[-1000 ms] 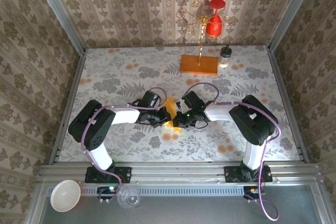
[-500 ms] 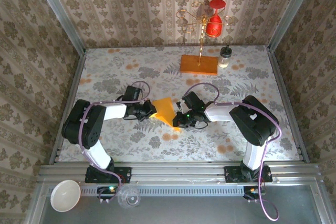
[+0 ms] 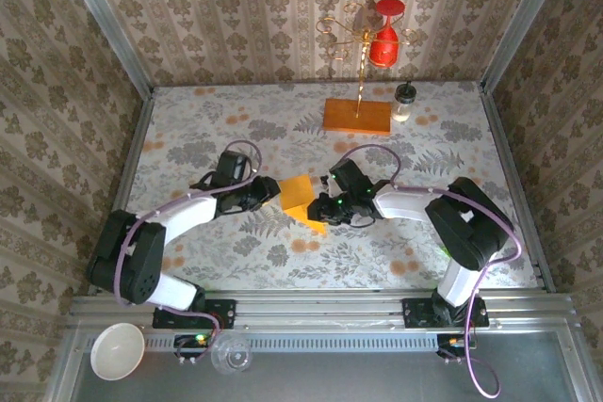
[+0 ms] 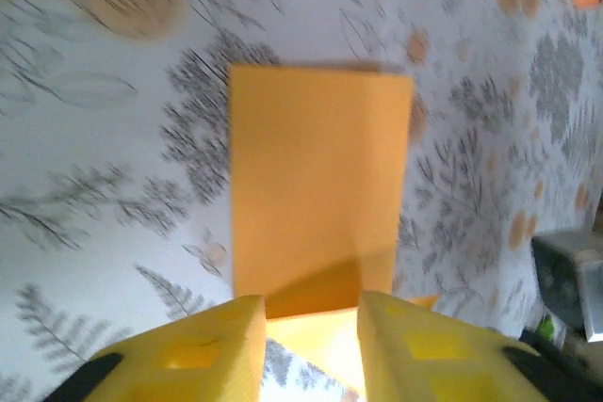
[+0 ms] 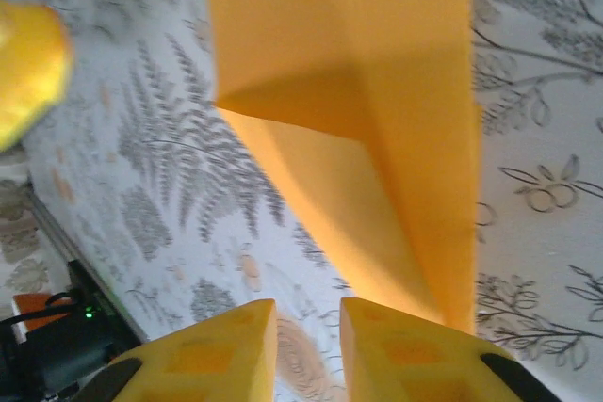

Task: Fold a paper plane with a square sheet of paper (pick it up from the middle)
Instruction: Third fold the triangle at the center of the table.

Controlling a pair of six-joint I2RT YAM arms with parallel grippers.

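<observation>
Both grips released, left arm drawn back: left fingers (image 4: 198, 355) and right fingers (image 5: 396, 355) are slightly parted, nothing held, part-folded square sheet of paper (image 3: 300, 197) left on tabletop (image 3: 207, 120) between them, so this fold is not yet done.
</observation>
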